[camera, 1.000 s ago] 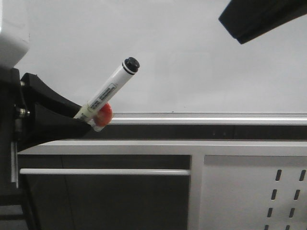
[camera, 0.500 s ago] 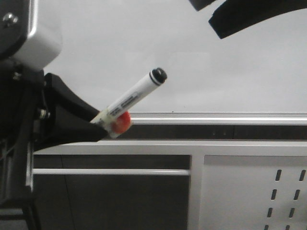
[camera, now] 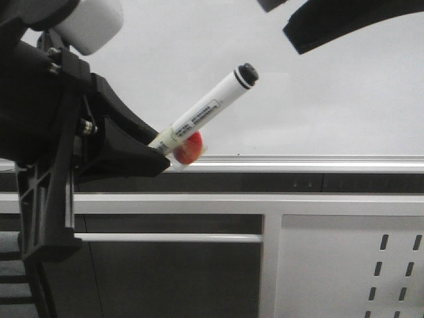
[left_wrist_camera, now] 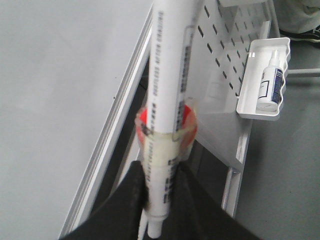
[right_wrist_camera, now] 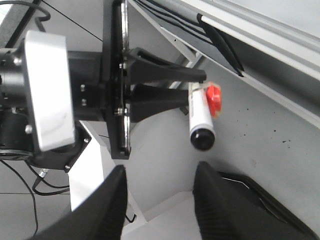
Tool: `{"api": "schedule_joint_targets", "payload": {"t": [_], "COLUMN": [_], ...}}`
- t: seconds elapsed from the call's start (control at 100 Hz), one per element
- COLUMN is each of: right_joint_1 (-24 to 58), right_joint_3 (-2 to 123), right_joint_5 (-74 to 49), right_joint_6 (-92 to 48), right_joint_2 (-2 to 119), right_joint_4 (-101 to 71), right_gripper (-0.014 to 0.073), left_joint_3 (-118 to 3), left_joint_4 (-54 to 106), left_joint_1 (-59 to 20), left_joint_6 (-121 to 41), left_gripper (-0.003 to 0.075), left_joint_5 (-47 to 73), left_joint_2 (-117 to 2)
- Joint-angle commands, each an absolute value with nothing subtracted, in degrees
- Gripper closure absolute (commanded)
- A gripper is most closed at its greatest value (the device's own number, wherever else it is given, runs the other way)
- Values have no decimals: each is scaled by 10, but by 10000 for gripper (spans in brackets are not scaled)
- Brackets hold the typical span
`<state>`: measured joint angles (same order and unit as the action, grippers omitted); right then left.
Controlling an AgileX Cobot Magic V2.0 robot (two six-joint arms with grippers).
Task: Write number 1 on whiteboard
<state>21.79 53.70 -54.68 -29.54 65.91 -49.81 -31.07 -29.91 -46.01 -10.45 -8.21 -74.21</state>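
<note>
Left gripper clamped marker, tip slanted up over whiteboard, just above its silver edge rail. Board face around tip lay bare; no stroke visible. Right gripper fingers stood apart, holding nothing, near marker tip.

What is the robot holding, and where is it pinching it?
The left gripper holds a white marker pen, pinched near its lower end, just below the red tape-wrapped piece; the black end points up. The right gripper is open, holding nothing.
</note>
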Motion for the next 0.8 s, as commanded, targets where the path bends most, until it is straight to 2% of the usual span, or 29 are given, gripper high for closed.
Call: {"api": "schedule_joint_targets", "payload": {"t": [0.0,0.79], "right_joint_1": [219,219], "right_joint_3": [556,556], "right_joint_5": [-542,-513], "right_joint_6": [-304,-313], "right_joint_2": [662,724], "right_joint_4": [-527,-523], "right_gripper": [309,310], "left_joint_3": [-329,-329], "left_joint_4": [-288,-280], "left_joint_1": [-471,-474], "left_joint_6": [-101,-101], "left_gripper": [738,738], "left_joint_5": [-114,-140], "left_joint_2": [-728,-726]}}
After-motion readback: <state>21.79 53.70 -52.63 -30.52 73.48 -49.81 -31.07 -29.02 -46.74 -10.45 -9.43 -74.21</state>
